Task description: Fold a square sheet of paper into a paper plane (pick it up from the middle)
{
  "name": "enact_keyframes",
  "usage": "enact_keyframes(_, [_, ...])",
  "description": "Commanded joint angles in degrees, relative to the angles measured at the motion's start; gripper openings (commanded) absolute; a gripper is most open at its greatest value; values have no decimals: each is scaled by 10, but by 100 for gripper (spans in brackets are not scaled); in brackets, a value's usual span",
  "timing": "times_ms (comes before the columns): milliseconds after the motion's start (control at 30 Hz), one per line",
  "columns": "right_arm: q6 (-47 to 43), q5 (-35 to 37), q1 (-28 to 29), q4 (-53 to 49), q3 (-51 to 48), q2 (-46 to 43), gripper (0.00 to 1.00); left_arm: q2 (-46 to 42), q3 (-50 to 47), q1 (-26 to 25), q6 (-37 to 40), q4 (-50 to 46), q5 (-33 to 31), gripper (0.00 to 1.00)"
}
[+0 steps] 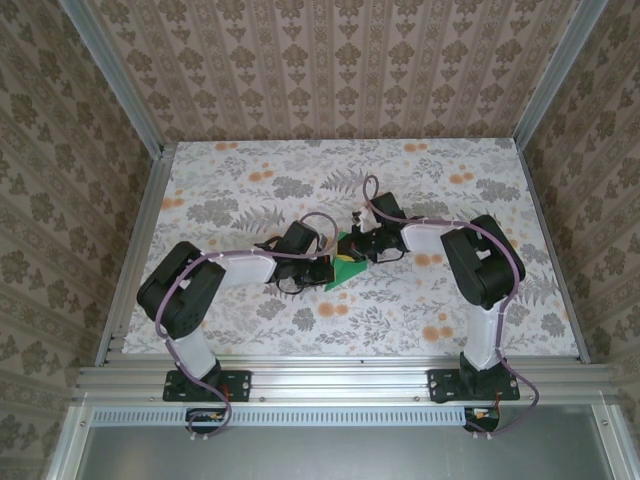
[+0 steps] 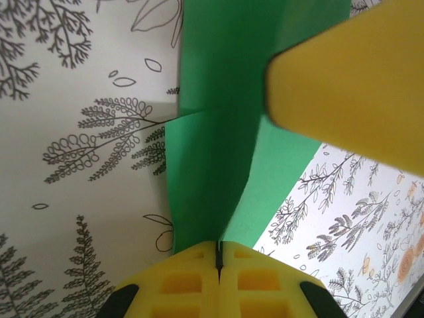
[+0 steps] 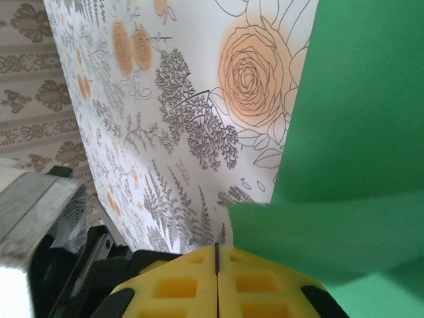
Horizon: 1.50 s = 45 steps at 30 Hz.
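One square sheet of paper (image 1: 345, 270), bright green and part-folded, lies mid-desk between the two arms, with a raised crease running through it. On that crease the left tool (image 2: 218, 246) has its pads pressed together, pinching the paper. Across from it the right tool (image 3: 216, 248) is closed too, a green flap at its tip; whether it truly grips is hard to call. This looks like an early fold, no dart shape yet. Next, I reckon: lay the flap flat on the floral desk (image 1: 450, 300), edges aligned, without dragging the thin sheet.
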Motion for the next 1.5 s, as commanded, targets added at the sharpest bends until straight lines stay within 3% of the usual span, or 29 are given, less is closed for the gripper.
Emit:
enact_keyframes(0, [11,1,1,4,17,28,7,15,-4,2,-15,11,15,0])
enact_keyframes(167, [4,24,-1,0,23,57,6,17,-2,2,-11,8,16,0])
enact_keyframes(333, [-4,36,-1,-7,20,67,6,-4,17,-11,24,-53,-28,17])
enact_keyframes(533, [-6,38,-2,-12,19,66,6,-13,37,-33,65,-127,-84,21])
enact_keyframes(700, [-11,37,-2,-16,19,67,6,-14,36,-36,74,-132,-96,14])
enact_keyframes(967, [-35,52,-1,-52,23,72,6,-21,12,-17,42,-90,-48,3])
enact_keyframes(1167, [-40,57,-1,-59,24,71,6,-81,10,-8,36,-121,-59,27])
enact_keyframes(1267, [-39,60,-1,-58,24,72,6,-116,18,-8,34,-132,-64,32])
enact_keyframes(1467, [-33,65,-1,-54,23,72,6,-90,57,-20,59,-133,-7,16])
